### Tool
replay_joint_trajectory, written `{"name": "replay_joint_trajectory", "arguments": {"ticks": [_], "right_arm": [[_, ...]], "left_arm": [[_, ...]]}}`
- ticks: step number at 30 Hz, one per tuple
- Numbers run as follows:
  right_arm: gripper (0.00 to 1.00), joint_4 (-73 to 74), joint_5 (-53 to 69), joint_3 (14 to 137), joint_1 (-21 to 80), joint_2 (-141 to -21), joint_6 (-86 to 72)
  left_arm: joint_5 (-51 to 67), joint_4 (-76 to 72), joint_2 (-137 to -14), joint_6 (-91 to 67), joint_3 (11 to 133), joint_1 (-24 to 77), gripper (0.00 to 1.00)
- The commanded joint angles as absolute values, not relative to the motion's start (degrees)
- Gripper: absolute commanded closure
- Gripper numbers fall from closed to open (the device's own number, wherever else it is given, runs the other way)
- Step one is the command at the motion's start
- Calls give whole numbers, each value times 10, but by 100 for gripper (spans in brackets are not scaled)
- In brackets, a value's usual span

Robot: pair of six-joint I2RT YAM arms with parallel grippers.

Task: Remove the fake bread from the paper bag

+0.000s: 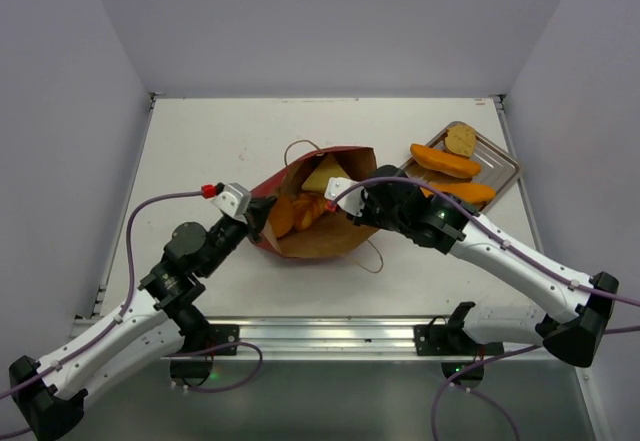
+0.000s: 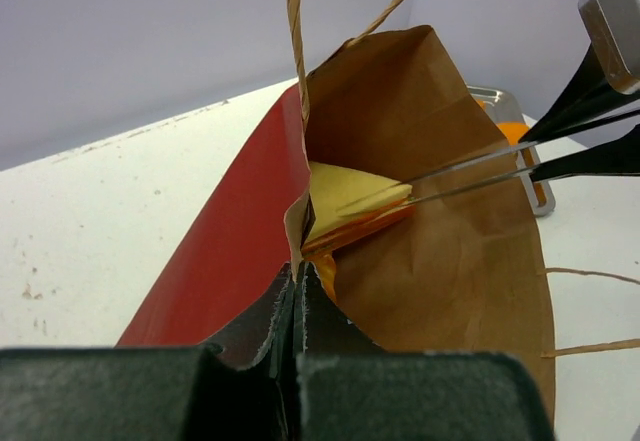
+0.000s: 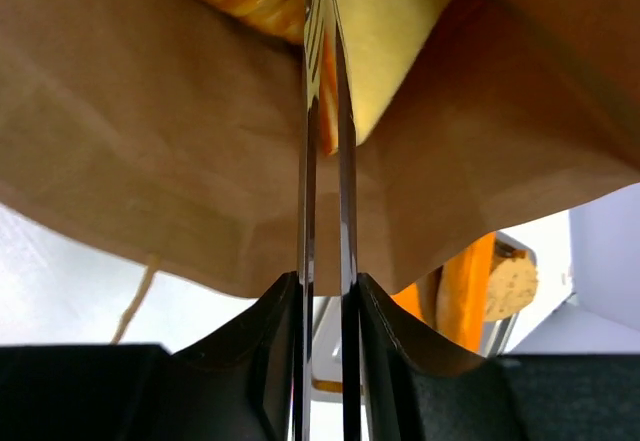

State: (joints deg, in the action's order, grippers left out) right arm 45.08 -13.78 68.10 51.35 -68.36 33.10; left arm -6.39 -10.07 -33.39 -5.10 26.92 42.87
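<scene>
The paper bag (image 1: 345, 236), red outside and brown inside, lies on the table with its mouth open. My left gripper (image 1: 257, 213) is shut on the bag's left rim, which shows clearly in the left wrist view (image 2: 297, 273). My right gripper (image 1: 353, 209) is shut on thin metal tongs (image 3: 345, 161) that reach into the bag. The tong tips close on a yellow wedge of fake bread (image 2: 345, 201), also seen in the right wrist view (image 3: 400, 41) and from the top (image 1: 325, 174). Orange bread pieces (image 1: 283, 216) lie deeper in the bag.
A silver metal tray (image 1: 500, 161) stands to the right of the bag with a long orange loaf (image 1: 445, 161), a round slice (image 1: 460, 139) and another orange piece (image 1: 465, 193). The bag's tan loop handles (image 1: 300, 146) stick out from its rim.
</scene>
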Motion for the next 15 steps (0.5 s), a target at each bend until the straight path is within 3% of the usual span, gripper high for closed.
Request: {"name": "replay_joint_trajectory", "arguments": {"ticks": [1,15], "right_arm": [[67,403,-210,678,524,-685,359],[60,412,-211,679,527,-724,362]], "left_arm": [[-51,-125,-336,-89,296,429,100],[-52,-122,-336,-89,296,429,100]]}}
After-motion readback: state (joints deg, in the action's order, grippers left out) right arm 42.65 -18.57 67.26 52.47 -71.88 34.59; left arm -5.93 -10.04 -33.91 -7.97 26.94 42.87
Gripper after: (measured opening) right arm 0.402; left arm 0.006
